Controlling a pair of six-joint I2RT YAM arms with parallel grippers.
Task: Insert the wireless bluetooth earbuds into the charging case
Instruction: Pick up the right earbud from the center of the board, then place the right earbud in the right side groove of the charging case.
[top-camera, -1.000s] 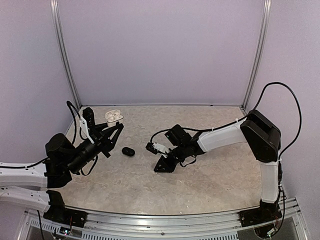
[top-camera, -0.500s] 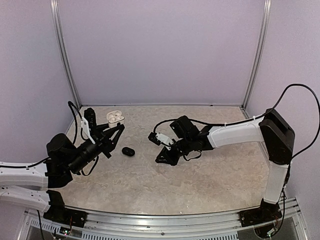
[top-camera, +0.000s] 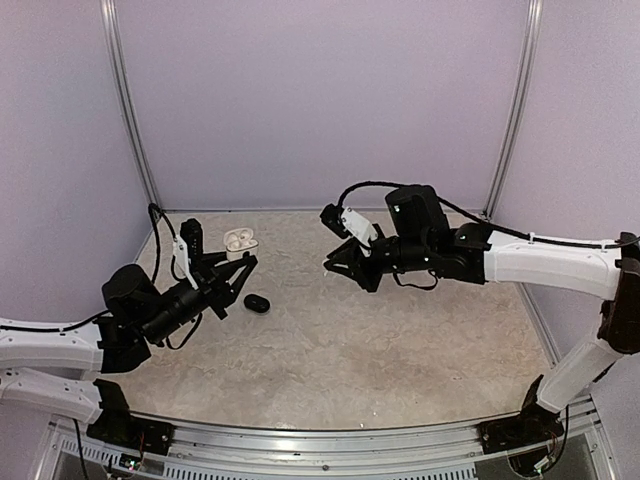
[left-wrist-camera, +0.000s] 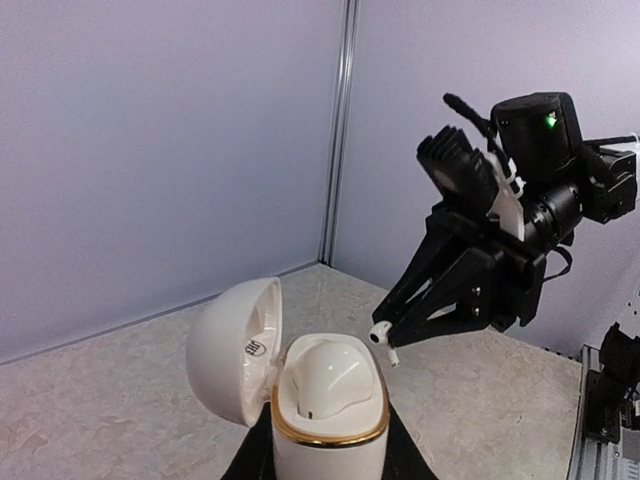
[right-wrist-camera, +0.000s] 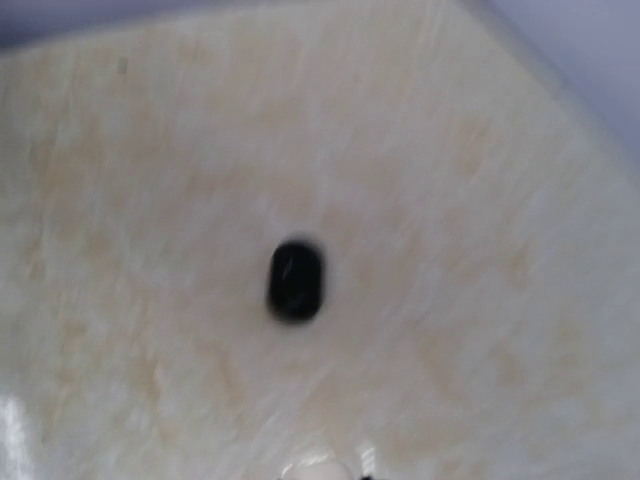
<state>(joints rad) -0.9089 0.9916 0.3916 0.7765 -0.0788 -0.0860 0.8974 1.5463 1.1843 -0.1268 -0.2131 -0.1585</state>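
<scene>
Near far-left desk (top-camera: 420, 350) corner, left pincer (top-camera: 232, 254) grips open charging case (left-wrist-camera: 330, 400). Mid-air, right pincer (left-wrist-camera: 386, 334) pinches white earbud (left-wrist-camera: 380, 338).

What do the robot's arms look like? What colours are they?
The left arm and right arm are white tubes with chunky black joints. Thin black cables loop along them. The left gripper and right gripper are black, with triangle-shaped fingers. A green light glows on the right wrist.
</scene>
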